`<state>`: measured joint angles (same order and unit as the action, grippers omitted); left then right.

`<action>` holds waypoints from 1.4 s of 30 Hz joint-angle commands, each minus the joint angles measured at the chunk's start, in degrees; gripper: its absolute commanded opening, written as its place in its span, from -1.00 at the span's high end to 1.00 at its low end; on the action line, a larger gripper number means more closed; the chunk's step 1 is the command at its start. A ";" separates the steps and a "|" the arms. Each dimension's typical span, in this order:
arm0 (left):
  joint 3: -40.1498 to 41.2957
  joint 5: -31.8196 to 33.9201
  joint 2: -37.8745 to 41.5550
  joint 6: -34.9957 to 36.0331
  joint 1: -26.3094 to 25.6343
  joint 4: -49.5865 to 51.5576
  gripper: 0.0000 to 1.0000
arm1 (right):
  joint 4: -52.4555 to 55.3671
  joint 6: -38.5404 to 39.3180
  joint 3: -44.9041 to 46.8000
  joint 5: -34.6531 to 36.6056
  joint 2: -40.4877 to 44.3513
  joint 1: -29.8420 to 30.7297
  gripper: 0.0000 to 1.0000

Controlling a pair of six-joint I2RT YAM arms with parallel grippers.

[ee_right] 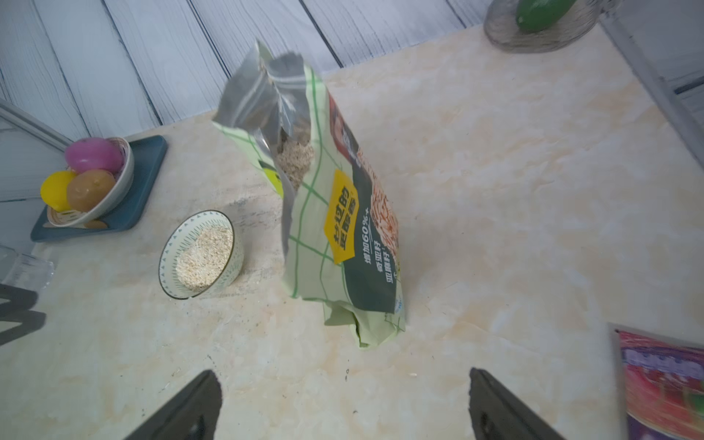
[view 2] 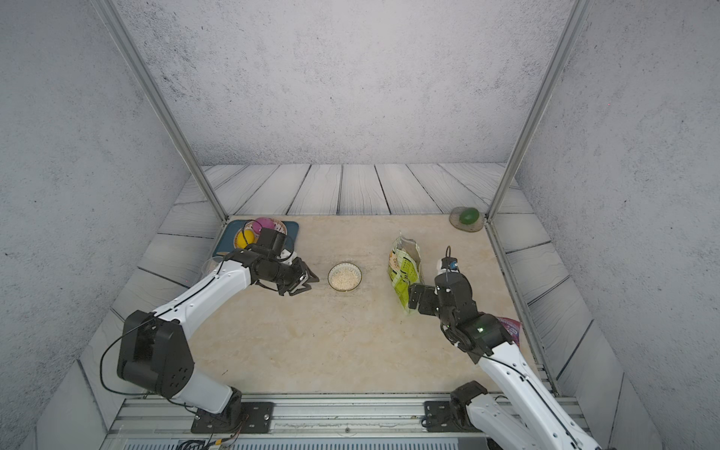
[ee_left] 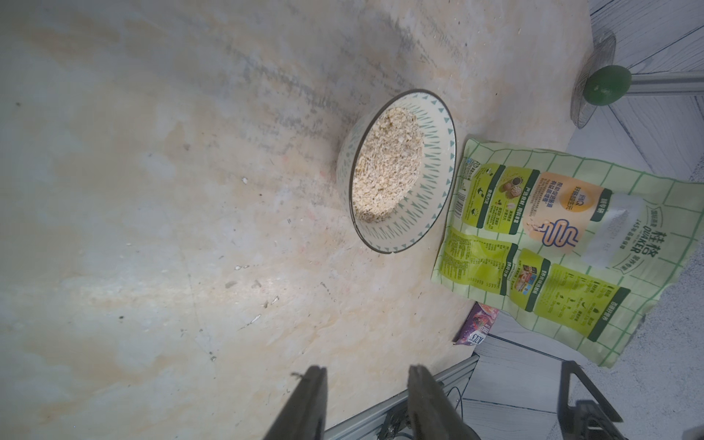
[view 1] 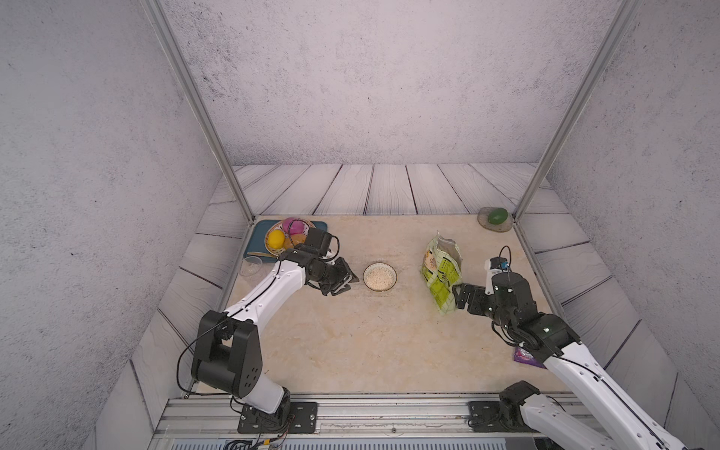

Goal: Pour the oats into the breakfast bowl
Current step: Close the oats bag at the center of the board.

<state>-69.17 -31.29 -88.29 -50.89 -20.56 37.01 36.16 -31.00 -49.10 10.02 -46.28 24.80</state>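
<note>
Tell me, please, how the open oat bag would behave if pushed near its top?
The oat bag stands tall on a narrow base, so it would probably tip. Its crumpled film looks floppy and may buckle. Its mouth gapes, so oats could spill.

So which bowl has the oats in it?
The small white breakfast bowl mid-table, filled with oats; the wider dish on the blue tray holds coloured fruit instead.

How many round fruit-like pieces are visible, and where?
4. A pink piece, a yellow piece and a brown piece lie in the patterned dish on the blue tray; a green piece sits on the grey round dish in the far corner. Others may be hidden.
</note>
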 commanded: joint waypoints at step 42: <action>-6.42 -0.69 -0.43 5.12 -4.23 3.50 0.16 | 41.65 16.74 -53.23 -1.19 -47.35 -1.63 1.00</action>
<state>-75.29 -31.48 -89.30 -46.68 -24.56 39.86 76.51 -13.32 -103.00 9.74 -99.92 23.46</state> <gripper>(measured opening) 0.419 0.047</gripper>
